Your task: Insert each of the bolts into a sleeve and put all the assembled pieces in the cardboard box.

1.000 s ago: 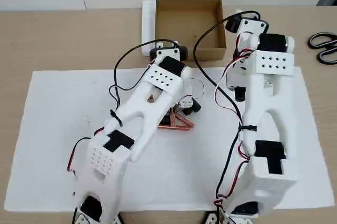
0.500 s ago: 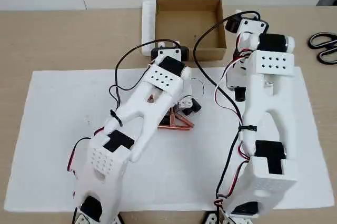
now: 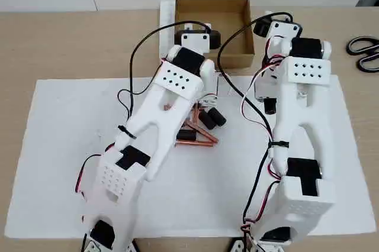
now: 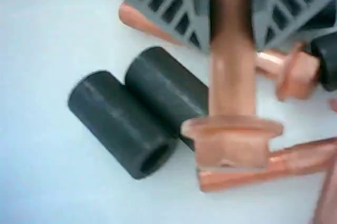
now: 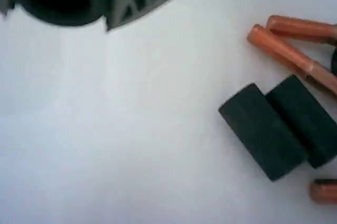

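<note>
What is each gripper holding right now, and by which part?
Left gripper clamps a copper bolt by its shank, head free. Right gripper seems to hold a black sleeve around its side.

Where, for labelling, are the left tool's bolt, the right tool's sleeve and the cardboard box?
bolt [image 4: 230, 77], left wrist view, shank.
sleeve [image 5: 63, 18], right wrist view, end rim.
cardboard box [image 3: 249, 15], high view, right wall.

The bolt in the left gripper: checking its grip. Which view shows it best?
The left wrist view: the bolt is close up, its shaft clamped in the left gripper, head outward. In the high view just a copper sliver shows beneath the arm. The right wrist view has loose bolts, none clearly this one.
</note>
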Controlling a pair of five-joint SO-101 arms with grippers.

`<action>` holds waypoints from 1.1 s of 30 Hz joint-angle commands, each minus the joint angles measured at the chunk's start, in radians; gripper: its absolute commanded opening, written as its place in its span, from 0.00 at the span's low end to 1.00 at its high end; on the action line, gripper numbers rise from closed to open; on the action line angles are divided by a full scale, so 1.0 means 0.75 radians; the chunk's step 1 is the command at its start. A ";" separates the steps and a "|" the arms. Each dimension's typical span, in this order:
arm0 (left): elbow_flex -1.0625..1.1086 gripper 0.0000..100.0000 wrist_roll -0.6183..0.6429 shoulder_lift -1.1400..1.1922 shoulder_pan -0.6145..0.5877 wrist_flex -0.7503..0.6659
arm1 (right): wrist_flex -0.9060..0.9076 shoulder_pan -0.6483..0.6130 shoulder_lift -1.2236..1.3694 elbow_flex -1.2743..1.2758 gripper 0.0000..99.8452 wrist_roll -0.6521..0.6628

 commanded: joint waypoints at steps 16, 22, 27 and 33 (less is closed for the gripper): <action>0.844 0.01 -0.340 -0.927 -0.250 0.031 | -0.042 0.011 -0.075 -0.004 0.01 0.000; 1.091 0.01 -0.456 -1.011 -0.323 0.029 | -0.042 0.007 -0.077 -0.004 0.01 0.000; 1.106 0.01 -0.604 -0.882 -0.454 0.020 | -0.046 0.005 -0.075 -0.004 0.01 -0.002; 1.106 0.01 -0.653 -0.556 -0.614 -0.237 | -0.044 0.005 -0.075 -0.004 0.01 -0.010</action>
